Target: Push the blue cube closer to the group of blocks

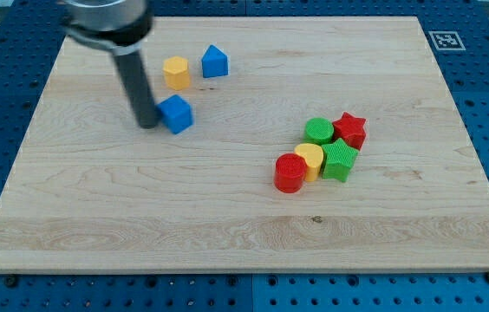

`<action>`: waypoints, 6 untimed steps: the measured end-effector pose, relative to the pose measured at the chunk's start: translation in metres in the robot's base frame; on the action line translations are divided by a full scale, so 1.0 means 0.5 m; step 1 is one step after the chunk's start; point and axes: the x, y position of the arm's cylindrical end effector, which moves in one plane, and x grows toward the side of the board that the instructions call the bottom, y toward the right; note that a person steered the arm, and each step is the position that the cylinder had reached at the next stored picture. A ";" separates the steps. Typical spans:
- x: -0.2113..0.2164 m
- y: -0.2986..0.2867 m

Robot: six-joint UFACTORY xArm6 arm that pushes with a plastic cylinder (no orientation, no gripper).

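Observation:
The blue cube lies on the wooden board at the upper left. My tip rests just to the cube's left, touching or almost touching it. The group of blocks sits right of centre: a green cylinder, a red star, a yellow heart-like block, a green star and a red cylinder, all packed together. The cube stands well apart from that group, up and to the left.
A yellow hexagonal block and a blue house-shaped block lie above the cube near the board's top. A fiducial marker sits at the board's top right corner. Blue pegboard surrounds the board.

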 end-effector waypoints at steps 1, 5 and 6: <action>0.037 0.116; -0.101 0.048; -0.051 0.118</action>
